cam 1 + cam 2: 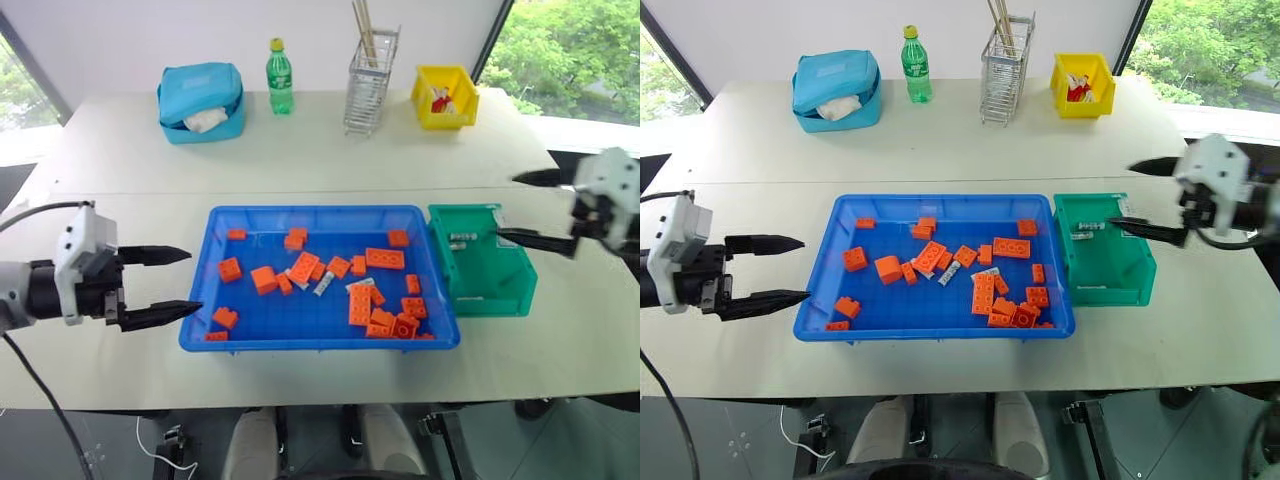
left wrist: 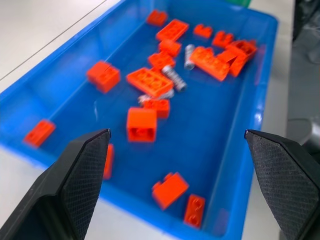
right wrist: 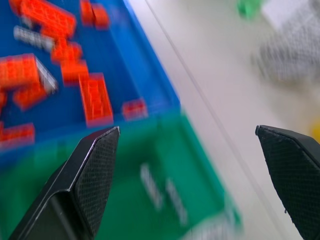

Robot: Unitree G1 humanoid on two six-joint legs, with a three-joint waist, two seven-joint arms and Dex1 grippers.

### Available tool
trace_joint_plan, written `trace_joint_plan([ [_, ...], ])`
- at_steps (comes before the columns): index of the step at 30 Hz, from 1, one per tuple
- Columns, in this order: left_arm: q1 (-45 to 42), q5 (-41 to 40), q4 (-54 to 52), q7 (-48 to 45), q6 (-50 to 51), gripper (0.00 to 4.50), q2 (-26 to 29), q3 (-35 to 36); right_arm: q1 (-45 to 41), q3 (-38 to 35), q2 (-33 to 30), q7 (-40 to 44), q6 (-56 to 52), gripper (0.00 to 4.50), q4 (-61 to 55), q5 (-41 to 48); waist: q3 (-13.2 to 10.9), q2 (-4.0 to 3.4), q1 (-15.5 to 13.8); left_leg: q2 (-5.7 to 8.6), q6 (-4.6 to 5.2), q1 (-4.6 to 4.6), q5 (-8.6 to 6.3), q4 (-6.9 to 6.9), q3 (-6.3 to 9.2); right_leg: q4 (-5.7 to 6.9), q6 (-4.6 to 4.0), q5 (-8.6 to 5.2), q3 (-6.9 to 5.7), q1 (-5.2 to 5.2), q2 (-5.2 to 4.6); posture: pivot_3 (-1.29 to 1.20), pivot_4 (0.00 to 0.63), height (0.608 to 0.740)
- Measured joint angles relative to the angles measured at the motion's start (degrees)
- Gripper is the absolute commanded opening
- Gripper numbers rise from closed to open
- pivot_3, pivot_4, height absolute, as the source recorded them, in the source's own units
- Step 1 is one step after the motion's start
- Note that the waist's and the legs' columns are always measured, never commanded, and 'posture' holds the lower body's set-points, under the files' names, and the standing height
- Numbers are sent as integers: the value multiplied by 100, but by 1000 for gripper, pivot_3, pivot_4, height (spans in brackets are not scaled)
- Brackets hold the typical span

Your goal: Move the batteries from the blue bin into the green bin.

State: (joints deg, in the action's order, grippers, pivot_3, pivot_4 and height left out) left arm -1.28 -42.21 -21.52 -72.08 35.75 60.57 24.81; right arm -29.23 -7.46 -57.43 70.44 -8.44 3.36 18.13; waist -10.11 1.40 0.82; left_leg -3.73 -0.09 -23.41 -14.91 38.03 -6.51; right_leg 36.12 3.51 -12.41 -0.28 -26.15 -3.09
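The blue bin [image 1: 196, 300] lies mid-table, holding several orange bricks [image 1: 385, 258] and a few silvery batteries [image 1: 324, 285], also seen among bricks in the left wrist view [image 2: 173, 79]. Touching its right end stands the green bin [image 1: 492, 285], with two batteries [image 1: 460, 239] on its floor near the far wall. My left gripper [image 1: 194, 281] hovers open and empty just left of the blue bin. My right gripper [image 1: 507, 206] is open and empty, with its lower finger reaching over the green bin's right rim.
Along the table's far edge stand a light-blue pouch [image 1: 200, 100], a green bottle [image 1: 280, 78], a wire rack [image 1: 370, 85] with sticks and a yellow bin [image 1: 445, 97]. Bare table surrounds both bins.
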Motion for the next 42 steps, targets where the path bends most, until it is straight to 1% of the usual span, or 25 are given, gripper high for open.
trace_joint_plan([
  [3,-185,-104,-123,54,93,4500,-1,-178,-315,602,537,-273,-216,4476,-632,-114,0,0,-14,0,-1,-9,1,1,-1,1,0,0,0,-7,0,0,150,736],
  [6,-253,-113,-140,117,124,4500,-23,-359,-444,1223,1086,-583,-309,4476,-1025,-449,1,2,-12,1,-1,-10,1,3,-1,2,0,1,0,-7,1,0,150,736],
  [10,-292,-132,-199,136,133,4500,-87,-426,-431,2007,1943,-973,-547,4476,-1164,-756,1,4,-3,0,-1,-11,2,8,-1,6,0,1,0,-7,5,0,150,736],
  [14,-300,-121,-193,171,120,4500,-137,-588,-389,2479,2618,-1446,-849,4476,-1146,-1063,3,7,-6,0,-3,-11,3,10,1,7,-1,1,0,-5,6,0,150,736],
  [18,-300,-73,-150,203,91,4500,-163,-605,-167,2971,3038,-1781,-1001,4476,-1043,-1395,5,10,-2,0,-6,-11,5,10,2,8,-1,1,0,-4,6,0,150,736],
  [21,-298,-72,-142,220,89,4500,-164,-604,-170,3110,3327,-2022,-1079,4476,-968,-1587,5,10,3,-2,-11,-11,8,10,4,9,-2,1,0,-4,9,0,150,736],
  [28,-281,-73,-141,214,88,4500,-163,-599,-274,3339,3561,-2291,-907,4476,-488,-2083,5,11,4,-3,-12,-11,8,10,6,9,-2,1,0,-4,12,0,150,736],
  [31,-285,-72,-125,210,87,4500,-163,-599,-277,3350,3588,-2332,-806,3681,-327,-2189,6,11,9,-3,-12,-11,8,10,5,9,-2,1,0,-4,13,0,150,736],
  [33,-288,-68,-102,193,75,4500,-163,-599,-277,3349,3601,-2344,-757,2806,-274,-2209,6,11,13,-4,-12,-11,8,10,6,9,-2,1,0,-4,14,0,150,736],
  [35,-289,-47,-94,170,25,4500,-163,-599,-277,3341,3606,-2347,-744,1650,-248,-2224,5,11,14,-4,-12,-11,8,10,6,9,-2,1,0,-4,15,0,150,736],
  [37,-297,-24,-68,153,-9,4500,-162,-600,-277,3288,3635,-2333,-782,613,-264,-2163,5,11,14,-4,-12,-10,8,10,7,9,-2,1,0,-4,15,0,150,736],
  [38,-300,-2,-36,140,-20,4500,-162,-601,-278,3164,3681,-2337,-839,200,-384,-2065,6,11,12,-5,-12,-10,8,10,7,10,-1,1,0,-4,16,0,150,736],
  [39,-308,12,-10,128,-26,4500,-161,-602,-308,3050,3710,-2326,-901,44,-519,-1973,7,12,12,-5,-12,-8,8,10,7,11,-1,1,0,-2,16,0,150,736],
  [42,-362,56,61,121,-45,4500,-161,-603,-324,2969,3714,-2245,-1210,44,-615,-1841,12,21,13,-8,-12,-7,8,10,8,11,-2,1,0,-1,19,0,150,736],
])
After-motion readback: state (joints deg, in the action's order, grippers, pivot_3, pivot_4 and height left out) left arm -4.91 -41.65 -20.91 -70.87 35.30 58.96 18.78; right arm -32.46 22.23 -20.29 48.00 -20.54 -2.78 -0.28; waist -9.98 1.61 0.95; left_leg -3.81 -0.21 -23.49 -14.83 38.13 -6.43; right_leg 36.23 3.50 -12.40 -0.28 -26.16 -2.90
